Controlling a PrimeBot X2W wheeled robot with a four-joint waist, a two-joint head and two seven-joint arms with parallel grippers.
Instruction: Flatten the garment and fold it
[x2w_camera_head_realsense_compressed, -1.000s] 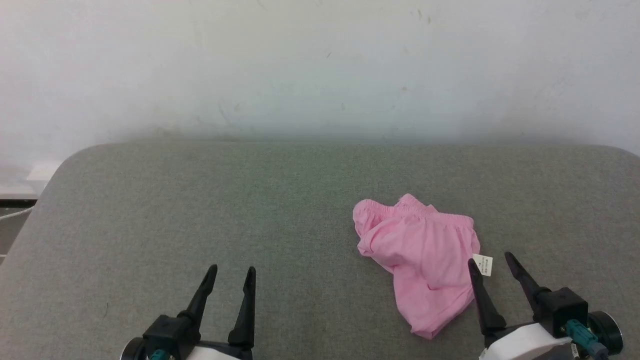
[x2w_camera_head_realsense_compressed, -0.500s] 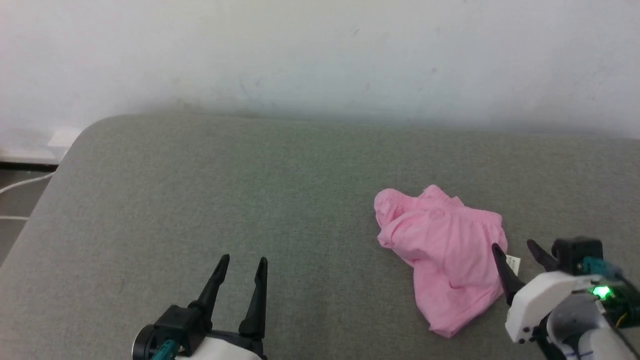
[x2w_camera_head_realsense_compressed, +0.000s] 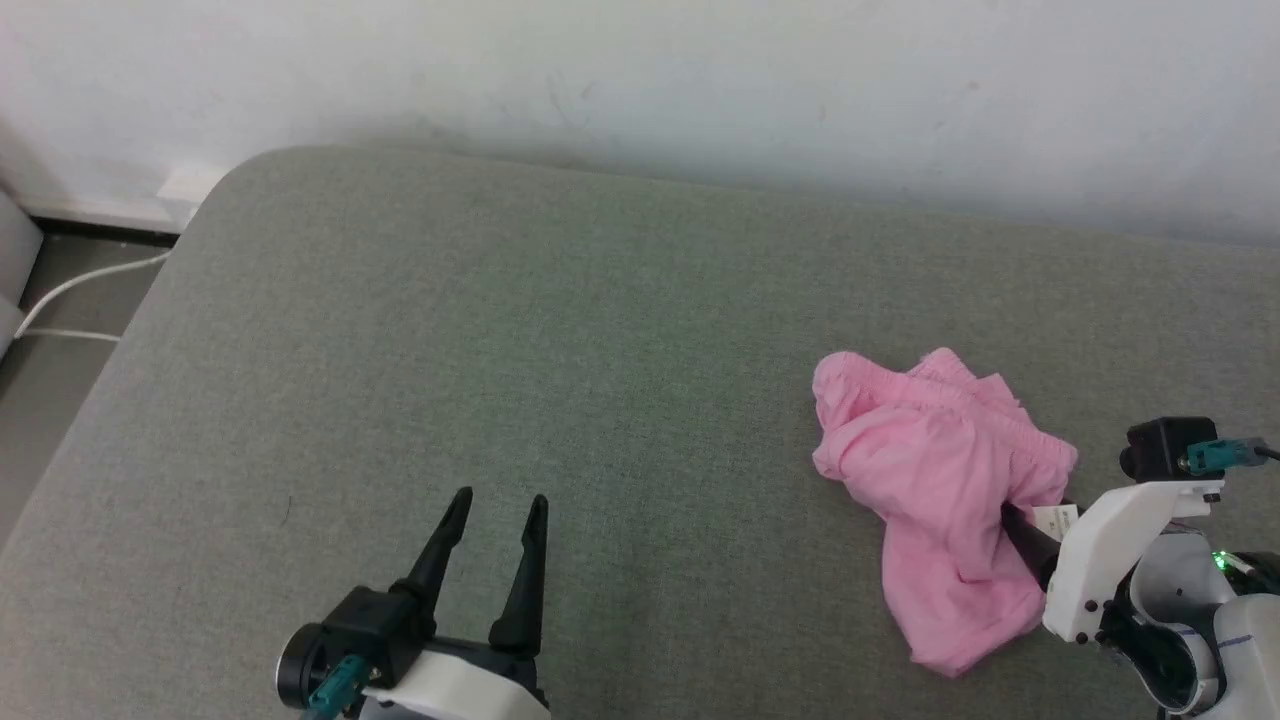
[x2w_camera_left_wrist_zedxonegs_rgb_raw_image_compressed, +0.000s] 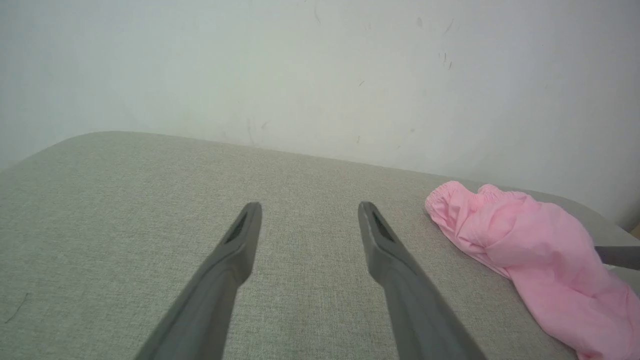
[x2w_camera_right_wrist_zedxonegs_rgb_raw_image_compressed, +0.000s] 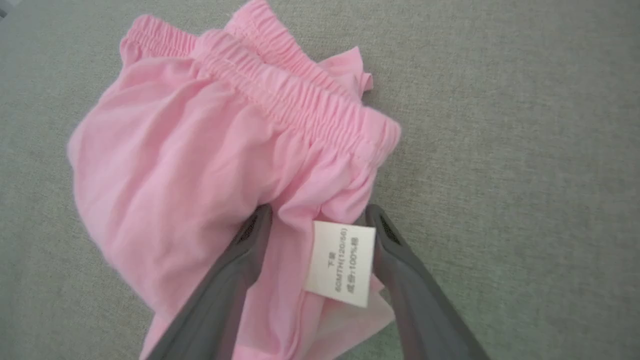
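Note:
The garment (x2w_camera_head_realsense_compressed: 940, 480), light pink shorts with a gathered waistband (x2w_camera_right_wrist_zedxonegs_rgb_raw_image_compressed: 300, 100), lies crumpled on the right part of the grey padded surface (x2w_camera_head_realsense_compressed: 500, 300). My right gripper (x2w_camera_head_realsense_compressed: 1040, 518) is tilted down over its right edge. In the right wrist view this right gripper (x2w_camera_right_wrist_zedxonegs_rgb_raw_image_compressed: 317, 212) is open, its two fingers straddling a fold of pink cloth and the white care label (x2w_camera_right_wrist_zedxonegs_rgb_raw_image_compressed: 341, 262). My left gripper (x2w_camera_head_realsense_compressed: 495, 505) stands open and empty at the lower left, well apart from the garment (x2w_camera_left_wrist_zedxonegs_rgb_raw_image_compressed: 530, 250). The left gripper (x2w_camera_left_wrist_zedxonegs_rgb_raw_image_compressed: 309, 207) has bare surface between its fingers.
A white wall (x2w_camera_head_realsense_compressed: 640, 70) rises behind the surface's far edge. At the left the surface ends in a rounded corner, with floor and a white cable (x2w_camera_head_realsense_compressed: 70, 290) beyond it.
The head camera has swung, shifting the whole picture. My right gripper has tipped downward and moved in over the garment's label edge. The left gripper has kept its pose.

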